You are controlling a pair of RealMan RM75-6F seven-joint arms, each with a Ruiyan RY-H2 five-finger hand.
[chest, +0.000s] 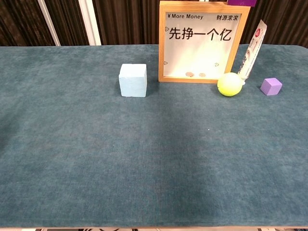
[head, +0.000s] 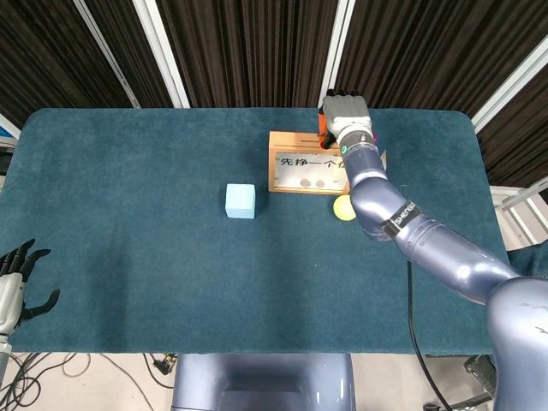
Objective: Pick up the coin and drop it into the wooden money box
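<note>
I cannot see the coin I am carrying; two coins lie inside the wooden money box [head: 312, 162], upper centre. My right hand [head: 344, 115] hovers over its back edge, fingers hidden, so whether it grips anything is unclear. Misjudging the slot could drop the coin behind. Left hand [head: 15, 282], lower left, spreads wide.

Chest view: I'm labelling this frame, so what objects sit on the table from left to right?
Light blue cube → wooden money box → yellow ball → white tube → purple cube.
</note>
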